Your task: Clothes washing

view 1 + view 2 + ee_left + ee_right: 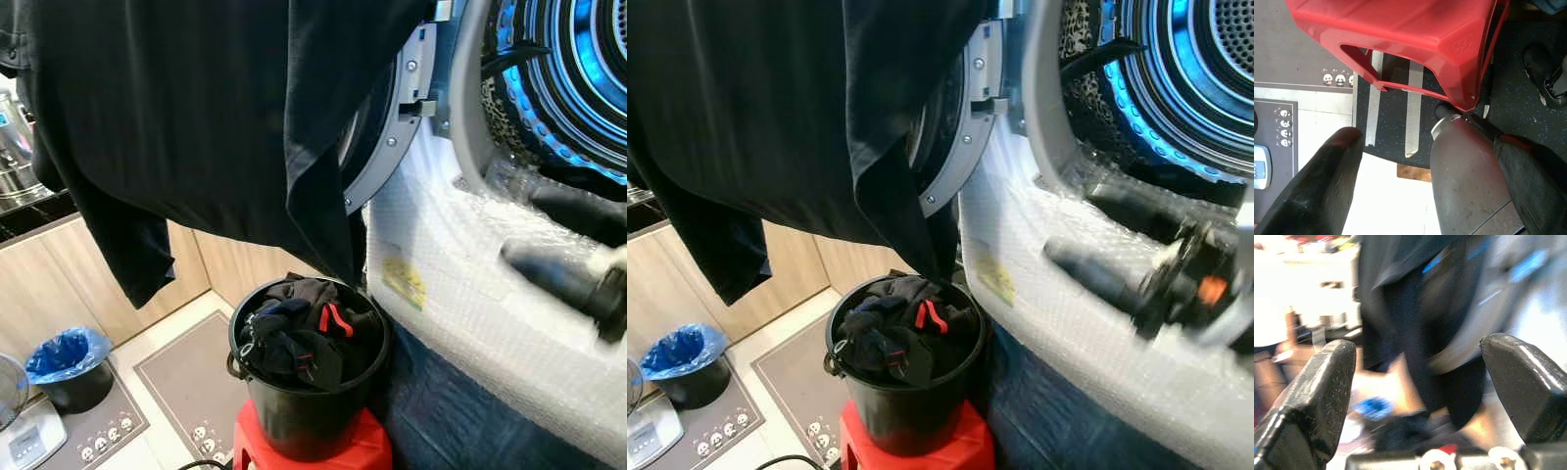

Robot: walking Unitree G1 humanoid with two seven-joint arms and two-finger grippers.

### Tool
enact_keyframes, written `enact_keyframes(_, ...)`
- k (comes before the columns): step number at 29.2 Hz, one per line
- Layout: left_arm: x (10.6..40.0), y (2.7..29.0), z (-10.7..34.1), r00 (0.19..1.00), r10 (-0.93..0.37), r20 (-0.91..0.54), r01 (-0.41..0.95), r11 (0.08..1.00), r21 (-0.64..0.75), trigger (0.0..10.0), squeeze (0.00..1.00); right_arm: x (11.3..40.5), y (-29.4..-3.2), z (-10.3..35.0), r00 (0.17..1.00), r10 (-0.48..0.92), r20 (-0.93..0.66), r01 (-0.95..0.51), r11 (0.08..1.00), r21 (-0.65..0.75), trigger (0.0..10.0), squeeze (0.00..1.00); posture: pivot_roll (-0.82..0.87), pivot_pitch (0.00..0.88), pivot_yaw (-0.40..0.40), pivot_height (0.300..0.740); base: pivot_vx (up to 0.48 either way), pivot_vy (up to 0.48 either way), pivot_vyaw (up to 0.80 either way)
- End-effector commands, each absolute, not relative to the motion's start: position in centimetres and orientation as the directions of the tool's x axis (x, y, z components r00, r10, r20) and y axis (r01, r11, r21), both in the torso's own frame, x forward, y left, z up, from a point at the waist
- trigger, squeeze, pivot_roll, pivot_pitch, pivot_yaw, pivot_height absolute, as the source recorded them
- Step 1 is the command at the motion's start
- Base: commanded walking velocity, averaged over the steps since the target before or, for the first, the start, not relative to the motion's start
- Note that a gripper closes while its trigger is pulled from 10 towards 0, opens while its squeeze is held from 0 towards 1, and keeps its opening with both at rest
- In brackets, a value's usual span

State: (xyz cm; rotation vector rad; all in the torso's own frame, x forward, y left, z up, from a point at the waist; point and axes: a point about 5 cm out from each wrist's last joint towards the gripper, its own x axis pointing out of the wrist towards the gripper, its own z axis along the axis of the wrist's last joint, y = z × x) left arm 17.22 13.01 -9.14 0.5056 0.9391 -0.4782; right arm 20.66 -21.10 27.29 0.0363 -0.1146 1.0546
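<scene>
A large black garment (196, 117) hangs from above in front of the open washer door (392, 137); what holds it up is out of frame. Below it a black bucket (309, 411) full of dark clothes (304, 333) stands on a red stool (367, 446). The washer drum (578, 78) glows blue at the upper right. My right gripper (519, 227) is blurred and open with nothing in it, just below the drum opening, fingers pointing toward the garment (1400, 308). My left gripper (1428, 139) hangs open low beside the red stool (1400, 34).
Bubble wrap (460, 284) covers the washer front. A bin with a blue bag (67, 357), a scale (24, 436) and a grey mat (186, 382) lie on the floor to the left, before wooden cabinets (59, 274). A dark shoe (1547, 73) is near the stool.
</scene>
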Motion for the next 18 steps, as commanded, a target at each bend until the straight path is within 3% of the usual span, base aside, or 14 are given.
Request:
enact_keyframes(1,17.3,13.6,-9.1,0.499,-0.144,-0.854,0.582,0.786,0.208,10.0,0.0,20.3,-19.1,25.8,0.439,0.897,0.052,-0.898,0.44,-0.01,10.0,0.0,-0.21,0.0,0.072,0.74,0.0,0.0,0.0)
enact_keyframes(7,17.3,13.7,-9.1,0.501,-0.139,-0.854,0.573,0.793,0.207,10.0,0.0,20.4,-16.8,20.8,0.424,0.901,-0.096,-0.898,0.432,0.085,10.0,0.0,-0.19,0.0,0.064,0.74,0.0,0.0,0.0)
enact_keyframes(13,17.3,13.7,-9.2,0.499,-0.137,-0.856,0.564,0.801,0.201,10.0,0.0,21.6,-16.2,16.7,0.5,0.828,-0.256,-0.844,0.531,0.07,10.0,0.0,-0.18,0.0,0.059,0.74,0.0,0.0,0.0)
enact_keyframes(15,17.1,13.7,-9.3,0.494,-0.134,-0.859,0.563,0.802,0.198,10.0,0.0,22.6,-16.4,14.7,0.56,0.756,-0.338,-0.796,0.605,0.033,10.0,0.0,-0.17,0.0,0.055,0.74,0.0,0.0,0.0)
enact_keyframes(18,16.8,13.8,-9.4,0.488,-0.131,-0.863,0.562,0.803,0.196,10.0,0.0,22.3,-15.8,12.8,0.546,0.739,-0.396,-0.8,0.599,0.015,10.0,0.0,-0.16,0.0,0.055,0.74,0.0,0.0,0.0)
